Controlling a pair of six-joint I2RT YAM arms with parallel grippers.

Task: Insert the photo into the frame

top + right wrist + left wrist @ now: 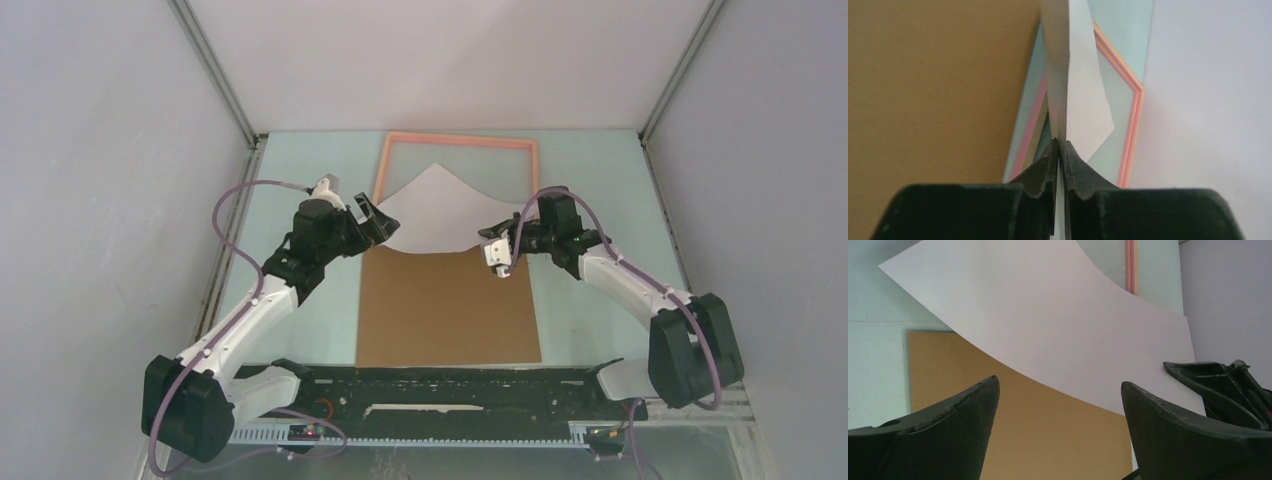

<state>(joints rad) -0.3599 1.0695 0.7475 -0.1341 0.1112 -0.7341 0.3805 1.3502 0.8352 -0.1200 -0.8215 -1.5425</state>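
Note:
The photo [435,210] shows its plain white back and arches up in a curve over the near part of the frame [455,139], a thin salmon-pink rectangle lying flat at the back of the table. My right gripper [490,235] pinches the photo's near right corner. In the right wrist view its jaws [1060,142] are shut on the sheet's edge [1073,75], with the frame's border [1135,115] behind. My left gripper [385,222] stands wide open at the photo's left edge, nothing between its fingers [973,410]. The white sheet [1048,325] curves just beyond them.
A plain brown backing board [448,310] lies flat between the arms, just in front of the frame; the photo's near edge overhangs it. Grey walls close in both sides and the back. The arm bases and a black rail [450,385] run along the near edge.

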